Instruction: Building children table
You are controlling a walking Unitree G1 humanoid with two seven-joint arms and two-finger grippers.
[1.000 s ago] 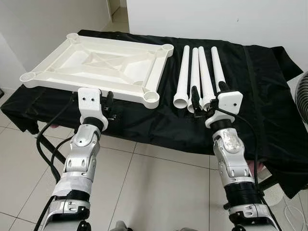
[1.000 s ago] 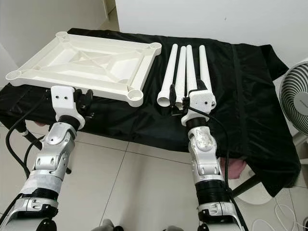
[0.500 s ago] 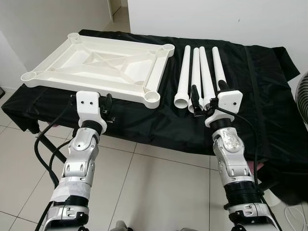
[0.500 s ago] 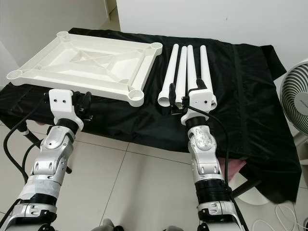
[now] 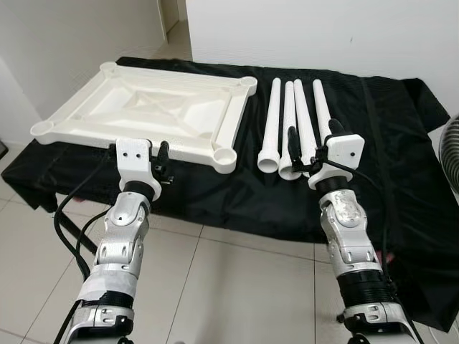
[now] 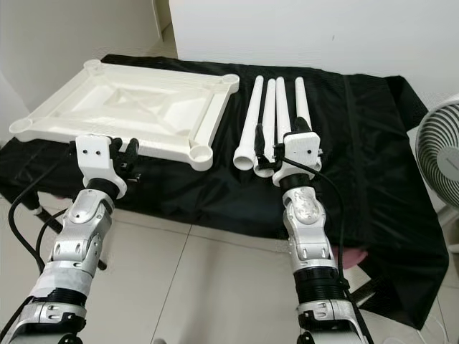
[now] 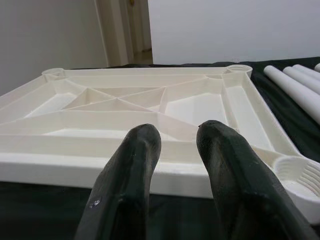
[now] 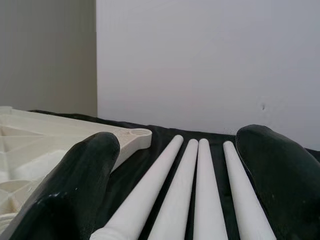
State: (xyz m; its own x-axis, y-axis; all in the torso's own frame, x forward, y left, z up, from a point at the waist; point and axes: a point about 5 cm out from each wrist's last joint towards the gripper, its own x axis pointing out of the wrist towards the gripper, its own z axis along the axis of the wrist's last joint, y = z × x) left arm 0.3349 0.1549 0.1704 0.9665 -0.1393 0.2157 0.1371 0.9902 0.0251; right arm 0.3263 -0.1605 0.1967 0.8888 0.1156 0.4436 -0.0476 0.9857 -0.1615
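Item: white moulded table panel [image 5: 154, 111], lying underside up on the left half of a black-draped tabletop [image 5: 373, 136], ribs and four corner sockets exposed.

Item: four white legs [image 5: 295, 125], laid side by side just right of the panel, wide ends toward the robot.

Left pincer [image 7: 177, 150]: fingers set slightly apart, grasping nothing, level with the panel's near edge and just short of it.

Right pincer [image 8: 175, 185]: spread wide, released, poised at the near ends of the legs with all four of them lined up between its fingers.

Risks (judged): the legs lie close together, so closing the pincer could catch two at once or roll a neighbour toward the tabletop edge; a tapered, smooth leg may slip if gripped near its end; the loose cloth could let the panel slide when a leg is pressed into a socket.

Obscured: socket interiors are too small to read; the fan [image 6: 437, 154] is cut off at the frame edge.
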